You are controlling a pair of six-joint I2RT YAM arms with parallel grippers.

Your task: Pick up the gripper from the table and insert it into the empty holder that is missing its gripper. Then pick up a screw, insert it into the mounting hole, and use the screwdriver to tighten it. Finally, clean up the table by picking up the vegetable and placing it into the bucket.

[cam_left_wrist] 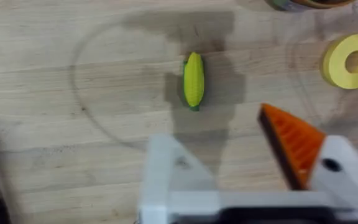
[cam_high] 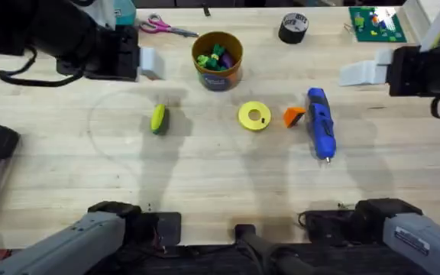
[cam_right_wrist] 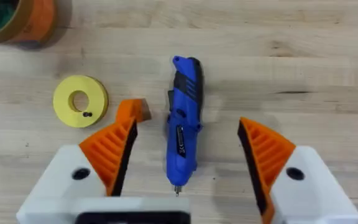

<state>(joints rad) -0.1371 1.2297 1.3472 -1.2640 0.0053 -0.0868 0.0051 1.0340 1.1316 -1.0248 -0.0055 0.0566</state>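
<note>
orange gripper [cam_high: 293, 116] lies on the table [cam_high: 205, 183] between the yellow disc [cam_high: 254, 116] and the blue screwdriver [cam_high: 320, 122], nearer the right arm. right gripper [cam_right_wrist: 185, 152] hangs open above it, both pads fitted; left gripper [cam_left_wrist: 229, 168] cannot tell, one holder [cam_left_wrist: 160, 168] bare.
</note>
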